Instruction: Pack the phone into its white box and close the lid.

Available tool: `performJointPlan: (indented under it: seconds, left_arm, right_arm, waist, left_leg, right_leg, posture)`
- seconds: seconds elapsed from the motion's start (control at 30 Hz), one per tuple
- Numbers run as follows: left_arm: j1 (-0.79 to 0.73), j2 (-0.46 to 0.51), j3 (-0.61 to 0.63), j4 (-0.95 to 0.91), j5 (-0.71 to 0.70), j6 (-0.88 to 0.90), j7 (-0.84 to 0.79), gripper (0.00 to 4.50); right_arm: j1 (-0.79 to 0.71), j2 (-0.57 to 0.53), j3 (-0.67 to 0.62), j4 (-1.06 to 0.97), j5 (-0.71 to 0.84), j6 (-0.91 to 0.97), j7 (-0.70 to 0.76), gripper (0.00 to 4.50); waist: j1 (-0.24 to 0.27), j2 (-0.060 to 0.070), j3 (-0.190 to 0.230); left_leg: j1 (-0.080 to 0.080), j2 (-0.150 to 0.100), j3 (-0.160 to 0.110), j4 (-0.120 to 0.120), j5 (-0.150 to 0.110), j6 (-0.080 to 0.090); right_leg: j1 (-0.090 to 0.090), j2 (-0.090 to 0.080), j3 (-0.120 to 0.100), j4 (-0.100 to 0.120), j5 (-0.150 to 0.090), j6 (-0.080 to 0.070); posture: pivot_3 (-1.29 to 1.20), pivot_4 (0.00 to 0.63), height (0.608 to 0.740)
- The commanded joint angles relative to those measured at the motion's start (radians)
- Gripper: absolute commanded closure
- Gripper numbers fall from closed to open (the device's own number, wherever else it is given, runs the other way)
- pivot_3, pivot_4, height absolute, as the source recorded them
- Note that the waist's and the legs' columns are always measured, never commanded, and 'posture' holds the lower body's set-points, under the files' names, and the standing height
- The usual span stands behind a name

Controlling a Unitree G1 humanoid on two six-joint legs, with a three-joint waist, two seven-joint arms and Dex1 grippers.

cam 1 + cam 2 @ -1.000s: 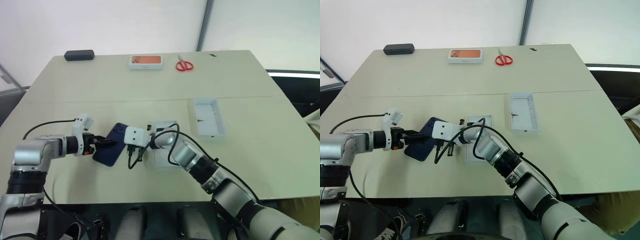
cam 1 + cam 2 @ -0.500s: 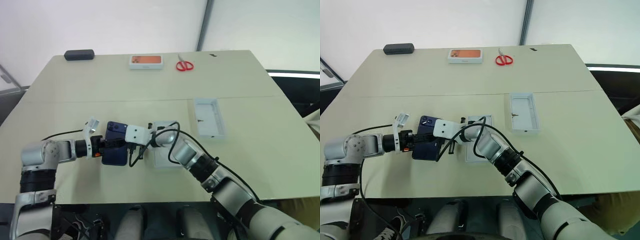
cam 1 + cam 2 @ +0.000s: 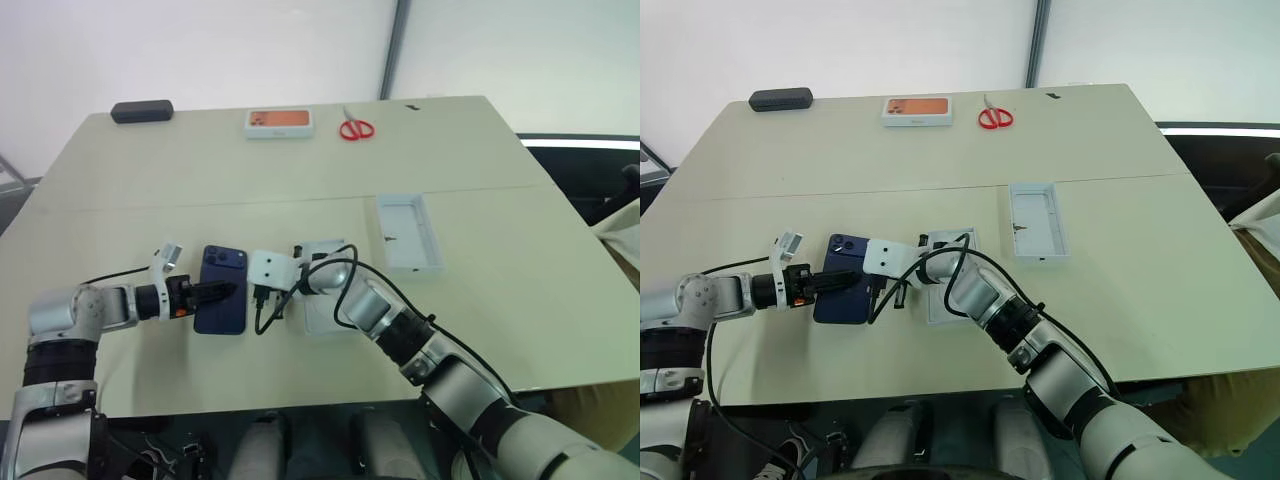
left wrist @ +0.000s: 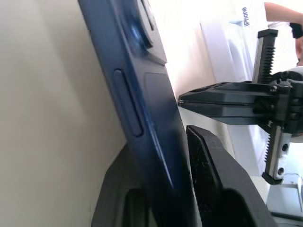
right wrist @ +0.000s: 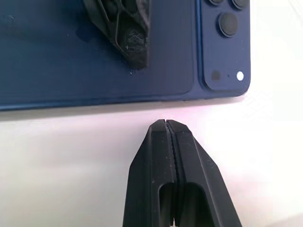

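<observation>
The phone [image 3: 221, 290] now lies squared up, camera cluster toward the far edge of the desk [image 3: 300, 170], where a second ago it sat slanted with one end raised. The left tool [image 3: 226, 291] has narrowed and pinches the phone's edge, one finger over the glossy back, the other beneath. The right tool [image 5: 165, 124] sits just beside the phone's other long edge, fingers pressed together and holding nothing, unmoved. Behind that arm lies the white box [image 3: 408, 233]; the lid sits well apart to the right. Scissors [image 3: 352, 128], an orange-printed box [image 3: 280, 121] and a dark case [image 3: 141, 111] line the far edge.
</observation>
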Motion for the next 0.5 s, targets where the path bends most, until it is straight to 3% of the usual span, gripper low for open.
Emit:
performJointPlan:
  seconds: [0.03, 0.2, 0.37, 0.5]
  left_arm:
    - [0.027, 0.006, 0.001, -0.022, -0.011, -0.002, 0.006, 2.94]
    - [0.040, -0.002, 0.009, -0.020, -0.027, 0.004, 0.016, 2.94]
    - [0.044, 0.000, 0.018, -0.020, -0.049, 0.013, 0.019, 4.47]
    - [0.078, 0.007, 0.028, -0.075, -0.089, 0.003, -0.012, 4.47]
  right_arm:
    - [-0.001, 0.002, -0.012, -0.003, -0.003, -0.002, -0.004, 4.50]
    - [0.005, -0.002, -0.010, -0.012, -0.004, 0.001, 0.000, 4.50]
    - [0.005, -0.005, -0.010, -0.013, -0.005, 0.000, 0.000, 4.50]
    - [0.003, -0.006, -0.010, -0.009, -0.006, -0.004, -0.003, 4.50]
  waist:
    - [0.000, 0.000, 0.000]
    - [0.001, 0.000, 0.000]
    - [0.001, -0.001, 0.000]
    - [0.000, -0.001, 0.000]
  left_leg:
    - [0.000, 0.000, 0.000, 0.000, 0.000, 0.000]
    - [0.000, 0.000, 0.000, 0.000, 0.000, 0.000]
    - [0.000, 0.000, 0.000, 0.000, 0.000, 0.000]
    - [0.000, 0.000, 0.000, 0.000, 0.000, 0.000]
  right_leg:
    - [0.000, 0.000, 0.000, 0.000, 0.000, 0.000]
    - [0.000, 0.000, 0.000, 0.000, 0.000, 0.000]
    - [0.000, 0.000, 0.000, 0.000, 0.000, 0.000]
    - [0.000, 0.000, 0.000, 0.000, 0.000, 0.000]
  posture:
    - [0.00, 0.150, 0.740]
    - [0.00, 0.150, 0.740]
    - [0.00, 0.150, 0.740]
    - [0.00, 0.150, 0.740]
